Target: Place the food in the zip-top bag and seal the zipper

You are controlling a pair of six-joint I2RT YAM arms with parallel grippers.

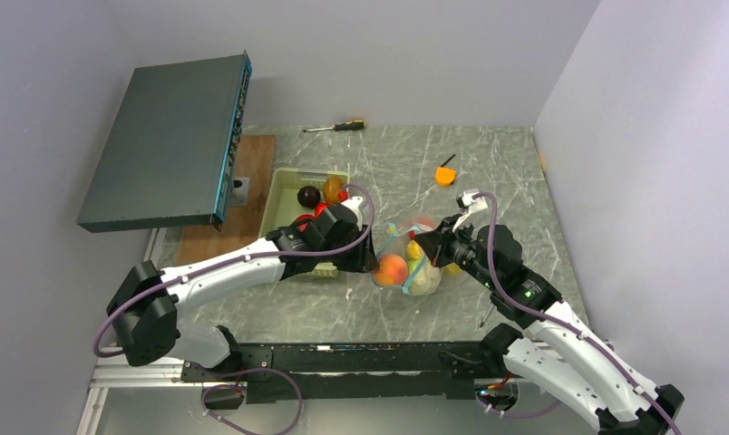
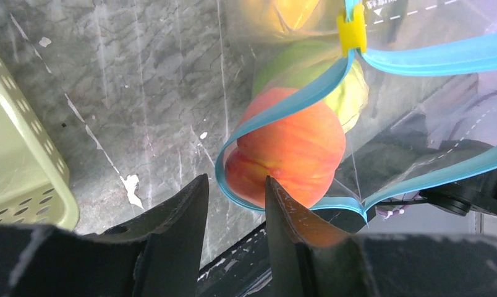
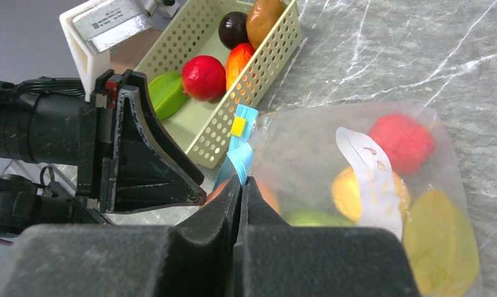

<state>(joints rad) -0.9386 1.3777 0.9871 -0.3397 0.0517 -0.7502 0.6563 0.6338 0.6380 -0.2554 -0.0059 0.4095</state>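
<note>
**Peach (image 2: 295, 148) sitting in the mouth of the zip-top bag (image 1: 413, 263), right gripper (image 3: 241, 180) pinching the zipper (image 3: 240, 158)**

The zip-top bag is lying on the marbled table (image 1: 506, 172) between the two arms, just beside the pale green tray (image 1: 284, 195). The right gripper is clamped tight, and the teal zipper is running straight into its closed fingertips, so it is gripping the bag's mouth edge.

The mouth is gaping. From the left wrist, the strip is looping wide around the orange-pink peach, which is sitting right in the opening. A yellow slider (image 2: 352, 31) is riding on the zipper at the far end of that loop.

The left gripper (image 2: 237, 182) is hovering at the peach, with its jaws standing partly apart and nothing between them. Whether the tips are touching the strip, I cannot tell.

Inside the bag I am seeing a red fruit (image 3: 403, 139), a yellow-orange fruit (image 3: 351, 195), a yellow-green fruit (image 3: 441, 241) and a green piece (image 3: 311, 218), all crowding around the white label (image 3: 366, 179).

In the tray, a red ball (image 3: 204, 77), an orange-red piece (image 3: 240, 59), a dark fruit (image 3: 233, 28), a brown one (image 3: 264, 15) and a green slice (image 3: 165, 93) are lying together.

At the back of the table, a screwdriver (image 1: 335, 126) and a small orange tool (image 1: 445, 174) are lying well apart from the bag.
</note>
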